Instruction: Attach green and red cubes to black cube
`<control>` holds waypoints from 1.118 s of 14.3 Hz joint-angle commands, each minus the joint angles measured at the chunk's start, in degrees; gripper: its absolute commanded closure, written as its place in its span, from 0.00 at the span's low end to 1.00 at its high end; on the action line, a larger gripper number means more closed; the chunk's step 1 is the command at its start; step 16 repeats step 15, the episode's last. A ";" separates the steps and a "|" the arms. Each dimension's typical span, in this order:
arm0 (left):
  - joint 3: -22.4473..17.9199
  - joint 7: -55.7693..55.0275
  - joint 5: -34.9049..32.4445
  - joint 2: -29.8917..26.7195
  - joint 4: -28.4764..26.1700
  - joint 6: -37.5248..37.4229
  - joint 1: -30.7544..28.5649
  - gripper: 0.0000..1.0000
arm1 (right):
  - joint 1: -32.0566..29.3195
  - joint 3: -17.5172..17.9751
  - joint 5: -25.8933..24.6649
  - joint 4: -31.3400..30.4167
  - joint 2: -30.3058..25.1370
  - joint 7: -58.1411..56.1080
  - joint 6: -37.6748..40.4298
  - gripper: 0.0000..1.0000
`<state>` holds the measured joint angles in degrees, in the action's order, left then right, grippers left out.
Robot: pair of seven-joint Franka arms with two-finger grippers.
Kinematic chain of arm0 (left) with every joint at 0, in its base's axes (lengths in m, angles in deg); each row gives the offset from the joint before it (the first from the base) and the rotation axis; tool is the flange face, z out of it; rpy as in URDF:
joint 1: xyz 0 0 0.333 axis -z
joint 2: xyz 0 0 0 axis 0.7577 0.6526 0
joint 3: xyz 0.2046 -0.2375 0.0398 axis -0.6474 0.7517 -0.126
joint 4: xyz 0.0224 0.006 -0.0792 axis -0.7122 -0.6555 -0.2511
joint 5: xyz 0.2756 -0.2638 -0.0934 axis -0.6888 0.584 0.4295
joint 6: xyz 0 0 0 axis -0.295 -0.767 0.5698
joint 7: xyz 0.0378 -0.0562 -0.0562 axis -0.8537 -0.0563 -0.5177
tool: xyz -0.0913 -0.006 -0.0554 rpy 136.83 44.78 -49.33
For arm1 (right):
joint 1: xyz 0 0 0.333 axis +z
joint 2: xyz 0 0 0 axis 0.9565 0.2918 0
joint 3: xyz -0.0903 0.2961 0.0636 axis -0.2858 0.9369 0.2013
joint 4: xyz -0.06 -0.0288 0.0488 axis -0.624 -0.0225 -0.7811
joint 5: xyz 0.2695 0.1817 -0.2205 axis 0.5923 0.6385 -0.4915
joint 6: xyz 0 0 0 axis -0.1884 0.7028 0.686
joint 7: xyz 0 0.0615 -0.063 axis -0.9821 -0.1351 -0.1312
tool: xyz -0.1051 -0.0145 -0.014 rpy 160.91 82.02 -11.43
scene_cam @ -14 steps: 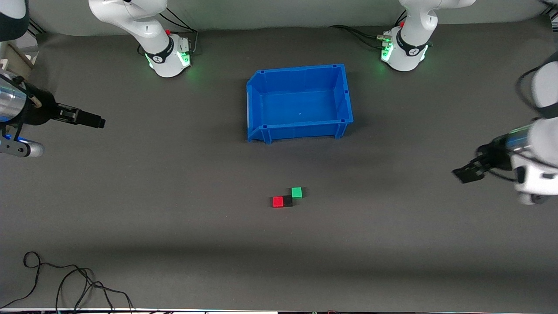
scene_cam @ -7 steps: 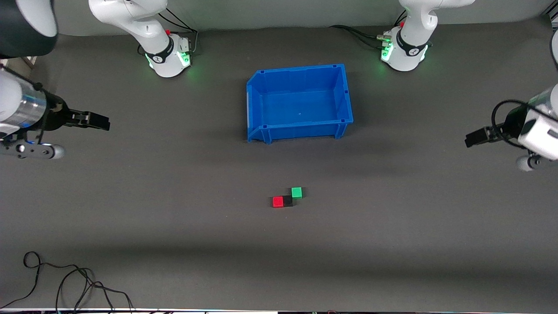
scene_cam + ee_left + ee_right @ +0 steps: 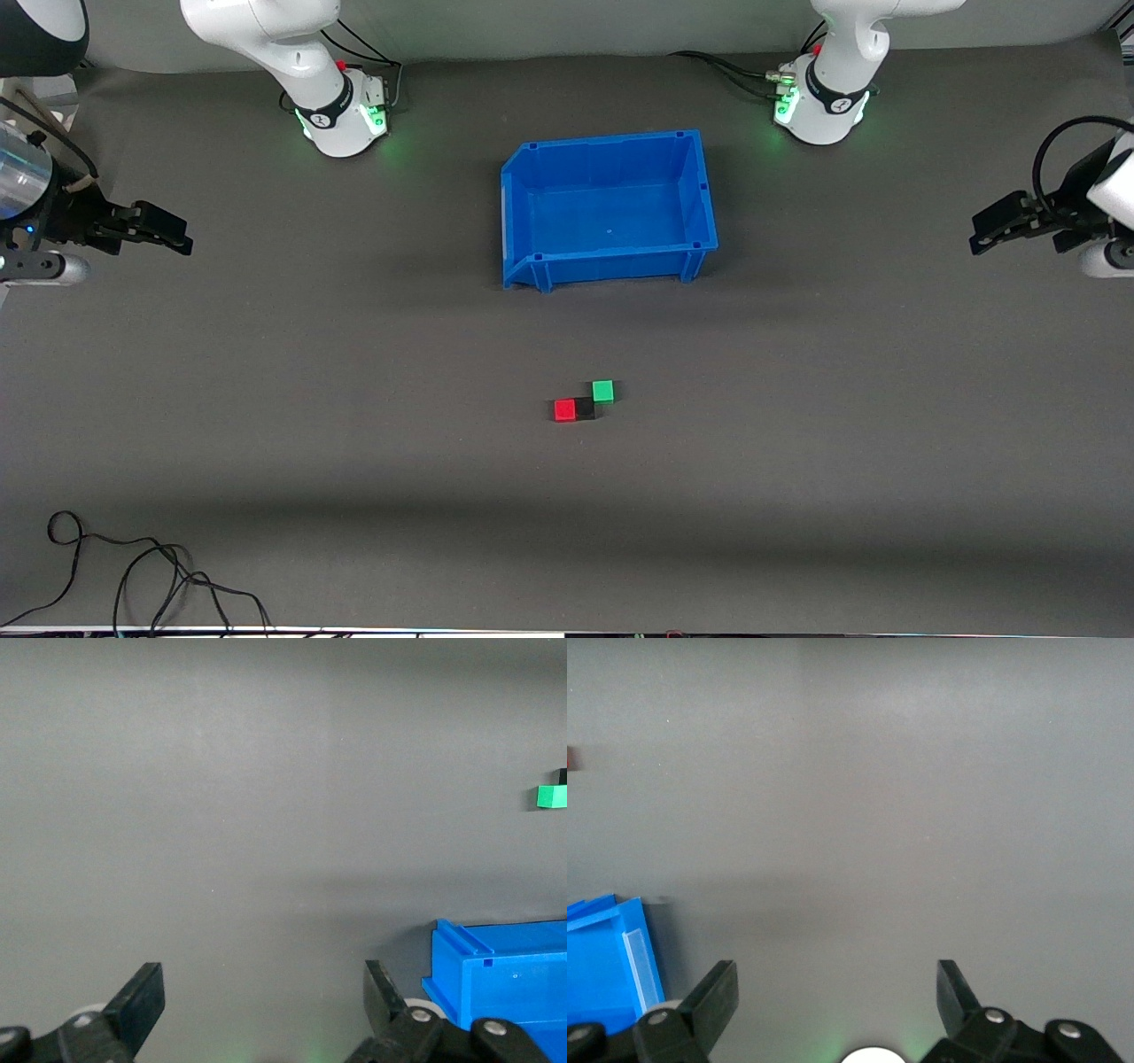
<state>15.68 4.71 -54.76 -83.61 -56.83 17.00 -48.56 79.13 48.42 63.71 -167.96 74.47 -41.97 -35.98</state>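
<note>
The red cube (image 3: 563, 409), black cube (image 3: 585, 408) and green cube (image 3: 602, 391) sit together on the grey mat, nearer the front camera than the blue bin (image 3: 608, 206). Red sits flush beside black. Green meets black at a corner, slightly farther from the camera and offset toward the left arm's end. My left gripper (image 3: 983, 232) is open and empty over the mat at the left arm's end. Its wrist view (image 3: 264, 992) shows the green cube (image 3: 551, 796). My right gripper (image 3: 177, 239) is open and empty over the right arm's end (image 3: 837, 992).
The blue bin stands empty between the two arm bases and the cubes; it shows in the left wrist view (image 3: 505, 979) and in the right wrist view (image 3: 602, 966). A loose black cable (image 3: 133, 576) lies near the front edge at the right arm's end.
My left gripper has swung away from the front camera toward its end of the table. My right gripper has drawn back slightly toward its end. The cubes have not moved.
</note>
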 commanded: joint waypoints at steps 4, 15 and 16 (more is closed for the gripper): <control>-0.23 0.61 -0.60 -0.65 -0.68 0.16 -0.17 0.00 | -4.96 5.44 -0.49 2.74 1.19 -0.22 -2.19 0.01; -0.05 0.53 -0.33 0.50 -0.23 0.60 -0.70 0.00 | -3.11 5.17 -0.84 2.92 1.63 -0.14 -2.19 0.01; -0.05 0.53 -0.33 0.50 -0.23 0.60 -0.70 0.00 | -3.11 5.17 -0.84 2.92 1.63 -0.14 -2.19 0.01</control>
